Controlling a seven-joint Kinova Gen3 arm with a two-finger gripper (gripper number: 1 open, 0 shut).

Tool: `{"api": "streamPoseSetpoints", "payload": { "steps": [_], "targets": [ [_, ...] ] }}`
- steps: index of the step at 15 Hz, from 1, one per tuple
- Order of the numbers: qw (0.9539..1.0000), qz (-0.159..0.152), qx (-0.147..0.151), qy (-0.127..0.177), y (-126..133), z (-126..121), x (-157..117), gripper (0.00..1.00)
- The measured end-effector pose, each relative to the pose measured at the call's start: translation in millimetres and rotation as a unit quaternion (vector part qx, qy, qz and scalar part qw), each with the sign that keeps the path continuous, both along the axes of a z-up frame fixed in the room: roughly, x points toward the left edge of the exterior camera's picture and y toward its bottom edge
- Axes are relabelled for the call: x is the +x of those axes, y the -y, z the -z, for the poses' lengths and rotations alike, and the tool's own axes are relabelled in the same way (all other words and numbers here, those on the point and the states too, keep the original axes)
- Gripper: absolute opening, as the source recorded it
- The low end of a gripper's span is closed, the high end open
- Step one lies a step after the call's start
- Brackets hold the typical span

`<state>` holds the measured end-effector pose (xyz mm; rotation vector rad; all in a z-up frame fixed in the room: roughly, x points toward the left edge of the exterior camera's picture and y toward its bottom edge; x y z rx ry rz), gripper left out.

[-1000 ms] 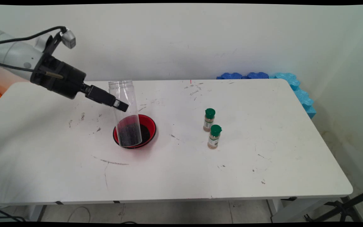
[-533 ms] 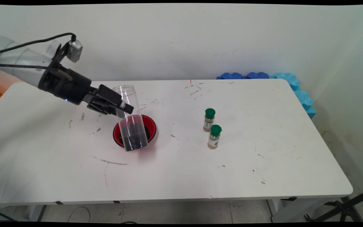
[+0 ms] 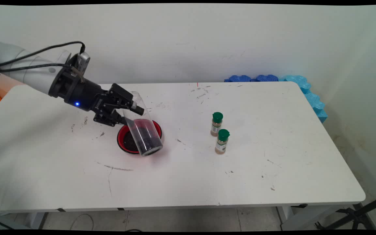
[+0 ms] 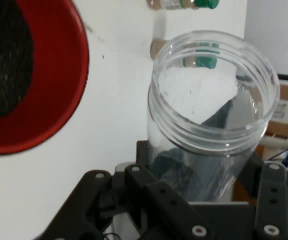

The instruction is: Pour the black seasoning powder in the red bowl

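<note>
Reaching in over the white table [image 3: 188,182] in the main view, the black gripper [image 3: 129,112] pinches a clear plastic jar [image 3: 143,130] between its two fingers, gripping the jar's upper body just below its open mouth. The jar is tilted, mouth toward the arm and base swung out toward the near right, and its lower part holds a dark granular fill. The jar's base hangs over the near right rim of a red bowl [image 3: 124,142], which sits on the table with more of the same dark material inside. Well to the right of the bowl stand two small spice bottles with green caps: the farther bottle [image 3: 216,124] and the nearer bottle [image 3: 222,141], both upright and just beside each other. Far to the right of the bowl, at the table's back corner, blue foam pieces [image 3: 274,79] lie against the wall.

In the hand view, the jar [image 4: 213,100] fills the middle, its threaded open mouth facing the camera, clamped in the gripper's black linkage. The bowl [image 4: 59,85] lies at the picture's left, dark fill inside. Beyond the jar, the two green-capped bottles show, one [image 4: 183,4] at the top edge and one [image 4: 198,57] seen through the jar's clear wall.
</note>
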<state>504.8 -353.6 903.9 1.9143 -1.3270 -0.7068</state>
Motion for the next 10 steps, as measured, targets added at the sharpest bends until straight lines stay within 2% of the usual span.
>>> {"api": "streamPoseSetpoints", "payload": {
  "steps": [2, 5, 7, 10],
  "targets": [
    [0.9990, -0.025, 0.034, -0.013, -0.4, 3.8, -0.4, 0.00],
    [0.9944, -0.061, 0.081, -0.031, -1.5, 8.1, -0.5, 0.00],
    [0.9887, -0.087, 0.114, -0.044, -2.7, 11.1, -0.1, 0.00],
    [0.9772, -0.125, 0.161, -0.062, -5.1, 15.0, 0.8, 0.00]
  ]
}}
